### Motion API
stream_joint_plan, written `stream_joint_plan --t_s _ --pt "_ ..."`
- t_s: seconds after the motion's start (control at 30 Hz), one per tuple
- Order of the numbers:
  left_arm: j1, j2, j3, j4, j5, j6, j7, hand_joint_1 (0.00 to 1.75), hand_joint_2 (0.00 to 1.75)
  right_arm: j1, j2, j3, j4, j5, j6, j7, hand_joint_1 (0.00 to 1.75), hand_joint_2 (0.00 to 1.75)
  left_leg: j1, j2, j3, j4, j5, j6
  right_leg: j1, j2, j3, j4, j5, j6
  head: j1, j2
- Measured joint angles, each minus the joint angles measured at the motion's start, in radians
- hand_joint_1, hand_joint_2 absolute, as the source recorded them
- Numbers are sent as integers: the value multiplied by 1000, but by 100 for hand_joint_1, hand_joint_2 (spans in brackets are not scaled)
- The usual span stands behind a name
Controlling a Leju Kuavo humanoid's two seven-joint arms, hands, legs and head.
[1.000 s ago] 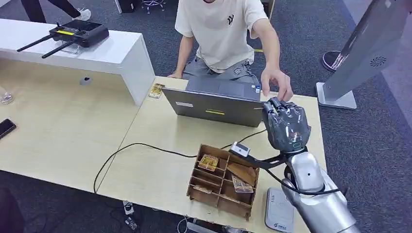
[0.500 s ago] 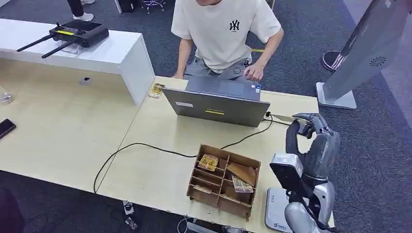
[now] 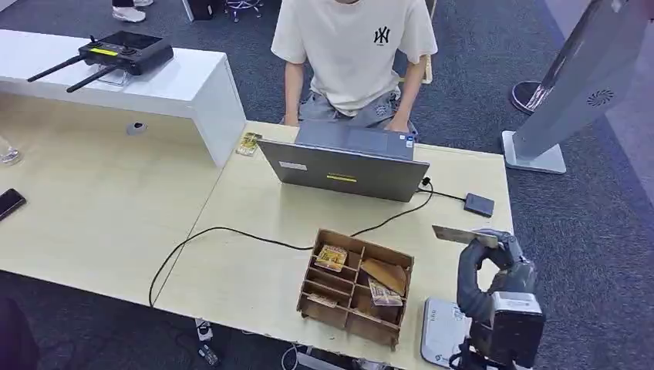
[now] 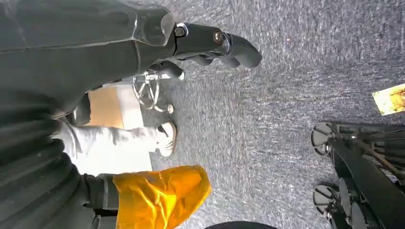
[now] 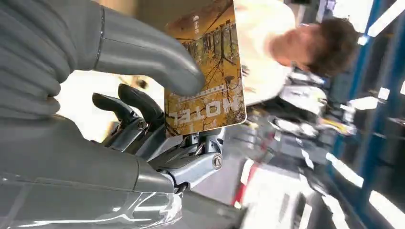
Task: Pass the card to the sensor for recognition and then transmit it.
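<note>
So the hotel key card (image 3: 463,234) is pinched in the right robot hand (image 3: 493,258) now, thumb (image 5: 143,52) pressed on its printed face and the darker fingers (image 5: 138,107) tucked behind it, as seen in the right wrist view. A second ago that robot hand was raised up by the laptop (image 3: 343,169) with a person's hand reaching toward it; since then it's been pulled back and dropped toward the near right edge of the tabletop (image 3: 254,208), and the person's hands are down at their lap. The card is held tilted up on edge, above the tabletop between the small dark box (image 3: 479,204) on the cable and the white card reader (image 3: 439,335) at the near edge. Which of those two is the sensor can't be said for sure, but the flat white pad is the likelier guess, so the scan step looks about to be started, not done yet. The wooden organizer (image 3: 355,287) with more cards is just beside. The left robot hand (image 4: 210,45) is hanging over the carpet, fingers loosely spread, nothing gripped.
</note>
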Motion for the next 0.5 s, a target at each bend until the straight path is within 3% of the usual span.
stream_joint_plan --t_s 0.23,0.5 --pt "9 -17 32 0 15 11 13 0 175 141 -51 -25 -34 -7 40 51 175 175 0 0 0 0 -1 0 0 0 0 0 0 0 0 0" --pt "12 -20 49 0 17 16 16 0 175 212 -81 -51 -72 -21 32 63 175 175 0 1 0 0 -1 0 0 0 0 0 0 0 0 0"
